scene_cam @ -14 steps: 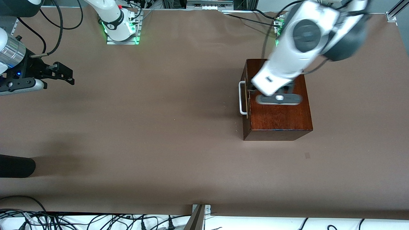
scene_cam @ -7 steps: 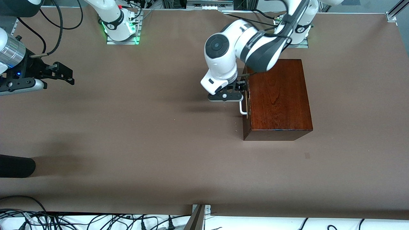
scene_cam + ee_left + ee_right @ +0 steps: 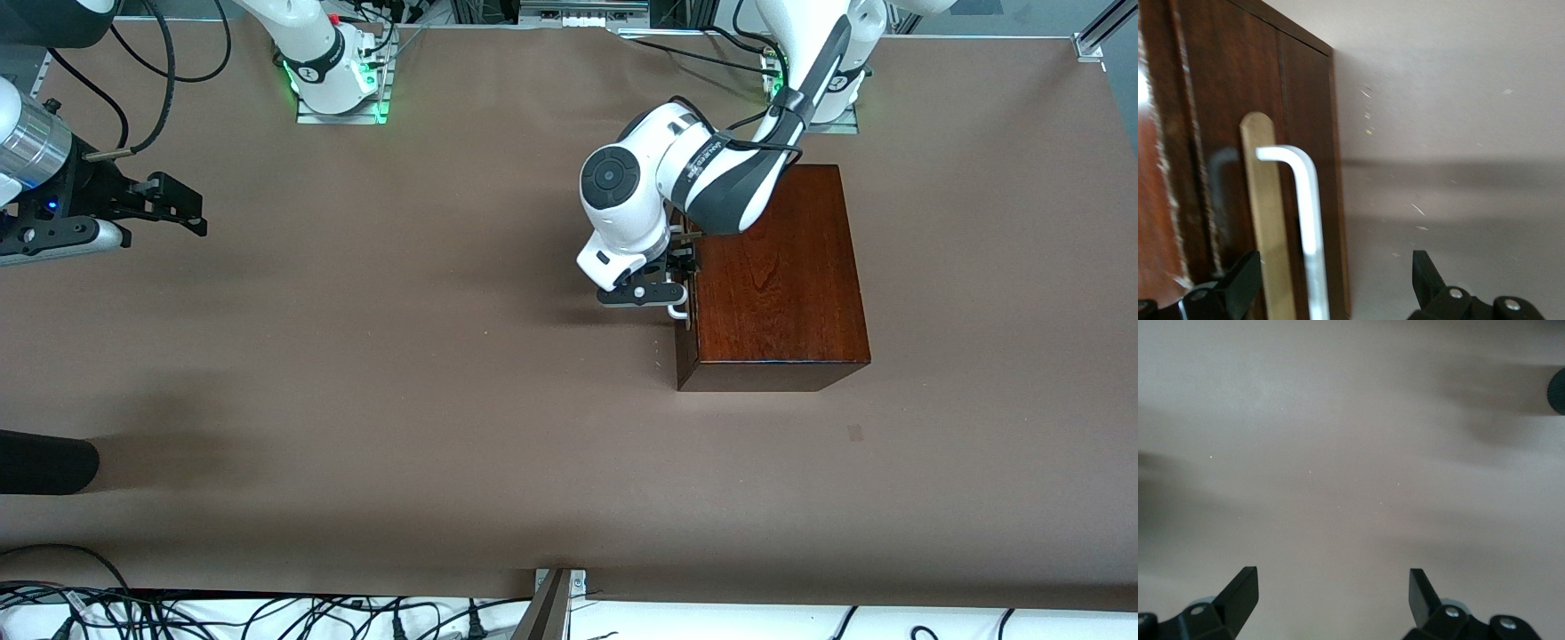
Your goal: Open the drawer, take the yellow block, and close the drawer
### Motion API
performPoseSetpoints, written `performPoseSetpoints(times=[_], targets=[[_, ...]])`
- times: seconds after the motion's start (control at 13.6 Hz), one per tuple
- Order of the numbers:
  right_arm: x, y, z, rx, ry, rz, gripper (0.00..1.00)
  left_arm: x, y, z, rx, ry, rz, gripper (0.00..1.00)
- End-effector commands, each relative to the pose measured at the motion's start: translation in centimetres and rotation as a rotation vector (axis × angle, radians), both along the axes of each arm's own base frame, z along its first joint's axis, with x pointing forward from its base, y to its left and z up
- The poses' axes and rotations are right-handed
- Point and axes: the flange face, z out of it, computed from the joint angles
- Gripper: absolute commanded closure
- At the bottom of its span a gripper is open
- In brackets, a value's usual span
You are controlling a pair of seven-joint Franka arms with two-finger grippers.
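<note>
Left gripper [image 3: 1331, 283]: fingers [image 3: 1238, 283] spread wide, 1 on each side of white bar handle [image 3: 1308, 227], not clamped on it. Handle on shut drawer [image 3: 1265, 133] front of dark mahogany box [image 3: 773, 276], at left arm's end of brown bench [image 3: 400, 373]. Yellow block not seen. Right gripper [image 3: 1331, 597]: fingers [image 3: 1238, 593] fully apart, holding nothing, waiting above bare bench at right arm's end.

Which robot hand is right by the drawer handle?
The left gripper: its open fingers straddle the white handle of the shut drawer. The right gripper waits open over bare table.
</note>
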Motion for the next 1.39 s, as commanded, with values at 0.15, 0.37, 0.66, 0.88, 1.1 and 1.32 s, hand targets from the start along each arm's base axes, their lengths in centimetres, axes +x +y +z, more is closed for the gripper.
performPoseSetpoints(times=[0.15, 0.37, 0.66, 0.88, 1.1, 1.32], targets=[[0.1, -0.2, 0.4, 0.005, 0.005, -0.010, 0.00, -1.8, -0.5, -1.4, 0.075, -0.060, 0.030, 0.00], [0.1, -0.2, 0.4, 0.005, 0.005, -0.010, 0.00, -2.9, -0.9, -2.4, 0.092, -0.045, 0.020, 0.00], [0.1, -0.2, 0.4, 0.005, 0.005, -0.010, 0.00, -3.2, -1.4, -3.9, 0.090, -0.046, 0.017, 0.00], [0.1, -0.2, 0.4, 0.005, 0.005, -0.010, 0.00, -3.2, -1.7, -5.2, 0.095, -0.055, 0.005, 0.00], [0.1, -0.2, 0.4, 0.005, 0.005, -0.010, 0.00, -3.1, -2.2, -5.8, 0.077, -0.067, 0.002, 0.00], [0.1, -0.2, 0.4, 0.005, 0.005, -0.010, 0.00, -3.8, -4.1, -5.2, 0.044, -0.104, 0.015, 0.00]])
